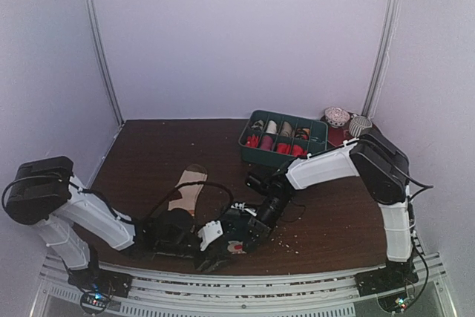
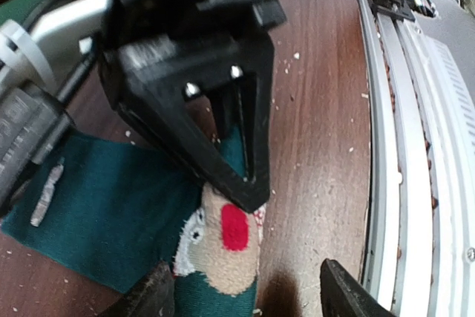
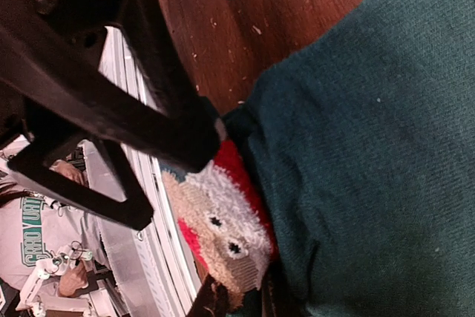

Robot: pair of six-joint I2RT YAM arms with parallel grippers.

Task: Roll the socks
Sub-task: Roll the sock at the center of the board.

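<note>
The dark teal sock (image 2: 96, 213) lies flat on the brown table, and its end bears a beige face with a red nose (image 2: 234, 228). My right gripper (image 3: 241, 304) is shut on that decorated end; in the left wrist view its black fingers (image 2: 249, 180) press down on the fabric. My left gripper (image 2: 252, 298) is open, one finger beside the sock's end and the other over bare wood. In the top view both grippers (image 1: 234, 235) meet near the front edge and hide most of this sock. The beige striped sock (image 1: 189, 187) lies flat just behind them.
A green divided tray (image 1: 245, 139) holding small red bundles stands at the back right, with two rolled sock balls (image 1: 338, 116) beside it. The metal rail (image 2: 415, 146) runs along the table's near edge, close to the grippers. Crumbs dot the wood.
</note>
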